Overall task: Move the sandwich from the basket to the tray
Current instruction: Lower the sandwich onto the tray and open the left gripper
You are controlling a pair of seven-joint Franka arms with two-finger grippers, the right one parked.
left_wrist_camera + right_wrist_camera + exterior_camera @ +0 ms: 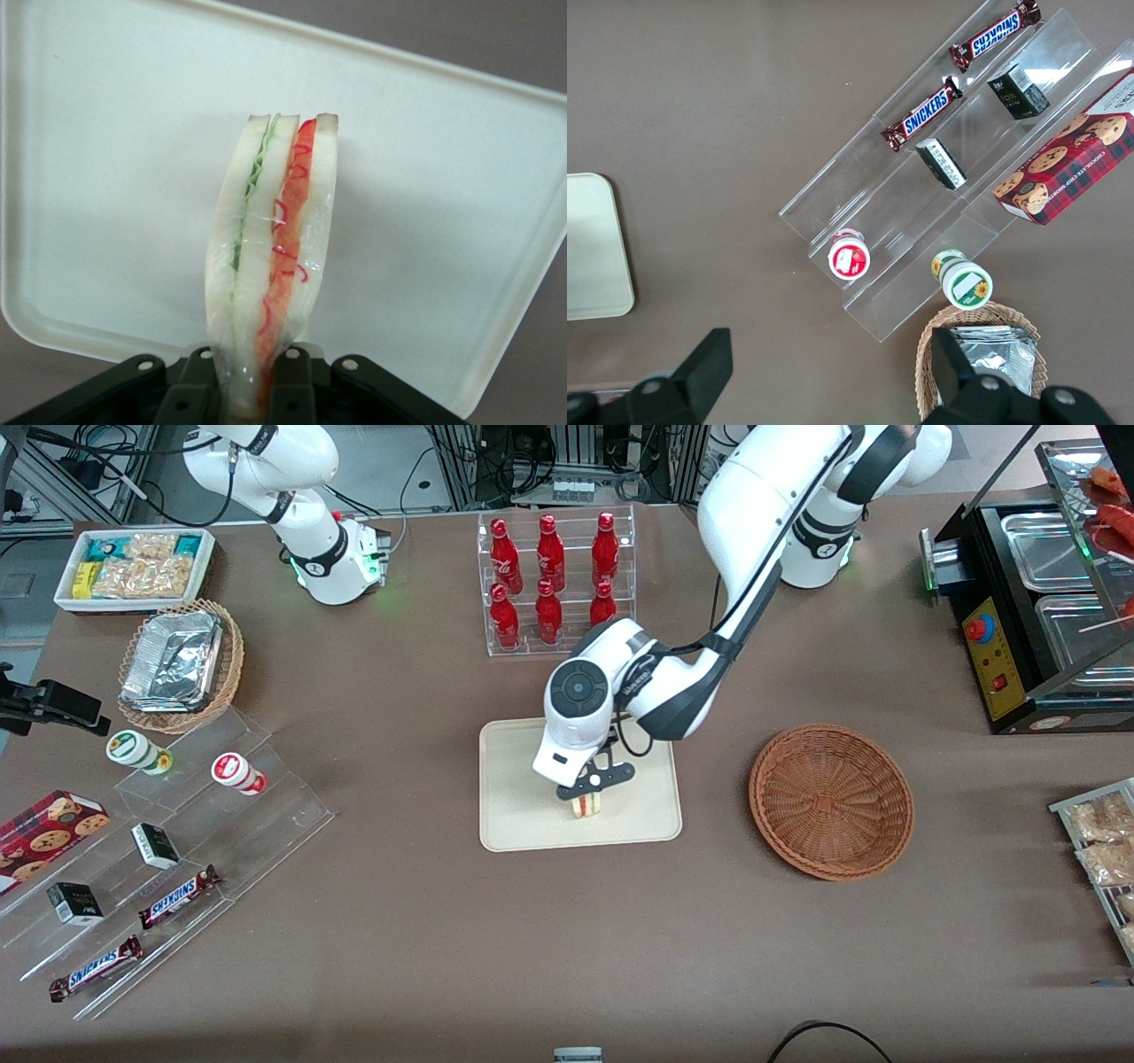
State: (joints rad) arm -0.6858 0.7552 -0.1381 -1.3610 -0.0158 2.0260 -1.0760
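Note:
The sandwich point(586, 806) point(270, 257), white bread with green and red filling stripes in clear wrap, is gripped between the fingers of my left gripper point(589, 793) point(241, 390), which is shut on it. It hangs low over the cream tray point(523, 815) point(106, 177), in the tray's part nearer the front camera; I cannot tell whether it touches the tray. The reddish-brown wicker basket point(831, 801) sits empty on the table beside the tray, toward the working arm's end.
A clear rack of red bottles point(554, 580) stands farther from the camera than the tray. Toward the parked arm's end are acrylic steps with snack bars and cups point(177, 824), a tan basket with foil container point(180, 664) and a white snack bin point(135, 567). A black food warmer point(1036, 602) stands at the working arm's end.

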